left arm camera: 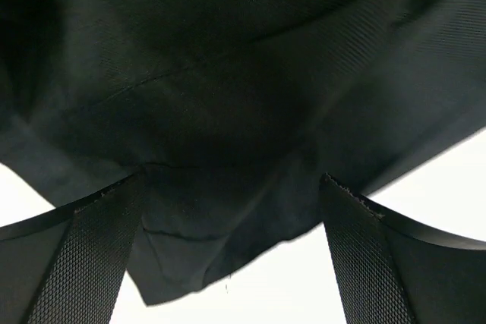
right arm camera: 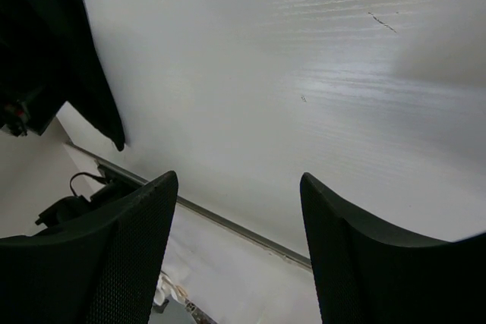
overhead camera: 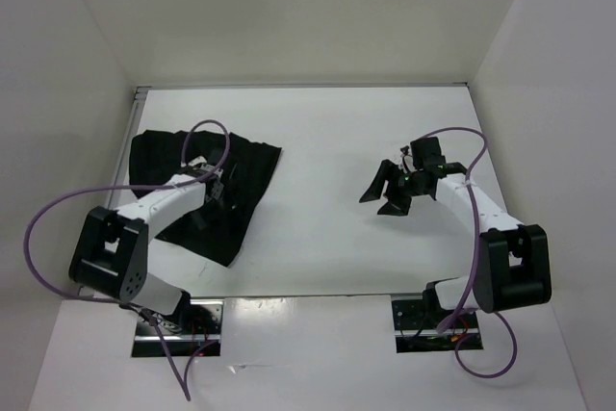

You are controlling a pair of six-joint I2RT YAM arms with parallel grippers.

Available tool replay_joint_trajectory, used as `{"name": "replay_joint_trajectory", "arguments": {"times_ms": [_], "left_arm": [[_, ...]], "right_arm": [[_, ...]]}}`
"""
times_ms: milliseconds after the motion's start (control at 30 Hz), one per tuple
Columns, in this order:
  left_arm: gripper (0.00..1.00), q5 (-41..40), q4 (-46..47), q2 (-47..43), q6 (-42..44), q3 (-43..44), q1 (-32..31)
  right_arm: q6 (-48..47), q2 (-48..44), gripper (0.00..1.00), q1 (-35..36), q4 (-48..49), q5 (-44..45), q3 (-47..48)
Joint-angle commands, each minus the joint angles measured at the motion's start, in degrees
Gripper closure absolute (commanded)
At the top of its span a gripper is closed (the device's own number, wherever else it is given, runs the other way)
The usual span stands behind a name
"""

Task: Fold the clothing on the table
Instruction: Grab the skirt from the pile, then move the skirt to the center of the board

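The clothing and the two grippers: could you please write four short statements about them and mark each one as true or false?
1. The clothing lies on the left arm's side of the table. True.
2. The left gripper is shut on the clothing. False: its jaws stand open, with the fabric in front of them.
3. The right gripper is open over bare table. True.
4. The clothing is white. False: it is black.

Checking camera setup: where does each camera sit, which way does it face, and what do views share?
Top external: above, behind the bases, looking down on the table, clothing, left hand and right hand.
Left wrist: close over the clothing; own open fingers frame it.
Right wrist: faces bare table; own open fingers show.
Shared: top and left wrist both see the clothing.
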Motion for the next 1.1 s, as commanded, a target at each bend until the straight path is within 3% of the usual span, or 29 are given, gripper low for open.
{"name": "replay_joint_trajectory", "arguments": {"times_ms": [0, 33, 100, 167, 200, 267, 433, 633, 700, 733, 800, 900, 1067], "left_arm": [[0.0, 2.9, 3.3, 5.3, -0.9, -0.4, 0.6], [0.0, 3.9, 4.2, 6.4, -0.4, -1.0, 0.6], [0.14, 6.0, 6.1, 9.3, 0.9, -1.0, 0.6], [0.45, 6.6, 6.7, 10.7, 0.9, -1.0, 0.0], [0.81, 6.6, 6.7, 11.7, 1.7, 0.2, 0.0], [1.0, 6.6, 4.8, 12.4, 3.1, 4.9, -2.5], [1.0, 11.7, 5.4, 13.0, 10.8, 20.1, -6.2], [0.98, 22.4, 8.7, 22.0, 15.8, 36.3, -7.0], [0.86, 27.7, 11.1, 23.3, 16.4, 38.1, -7.5], [0.58, 28.3, 11.1, 23.3, 16.4, 38.1, -7.5], [0.18, 25.9, 11.1, 20.3, 14.9, 36.2, -7.5], [0.06, 24.8, 10.4, 15.5, 14.4, 31.8, -6.2], [0.06, 22.0, 9.1, 9.0, 12.6, 24.2, -6.2]], "right_arm": [[-1.1, 0.2, 0.29, -0.6, 2.2, -0.8, 0.9], [-1.6, 0.2, 0.29, -0.6, 2.2, -0.8, 0.9], [-1.6, 0.2, 0.29, -1.1, 2.2, -1.4, 0.9], [-1.6, 0.2, 0.29, -1.1, 2.2, -1.4, 0.9], [-1.6, 0.7, 0.29, -1.1, 2.2, -1.4, 0.9], [-1.6, 1.2, 0.29, -1.6, 2.7, -1.4, 0.9], [-1.6, 1.8, 0.29, -1.6, 2.7, -1.9, 0.9], [-1.6, 1.8, 0.29, -1.6, 2.7, -1.2, 0.9], [-2.1, 1.8, 0.29, -1.6, 2.1, -1.2, 1.5], [-2.2, 1.8, 0.29, -1.6, 1.5, -0.7, 2.2], [-2.7, 1.8, 0.29, -1.6, 0.9, 0.4, 4.3], [-2.7, 3.3, 0.29, -1.6, -0.1, 2.5, 7.4], [-2.7, 6.7, 0.29, -1.1, -0.9, 6.9, 13.2]]}}
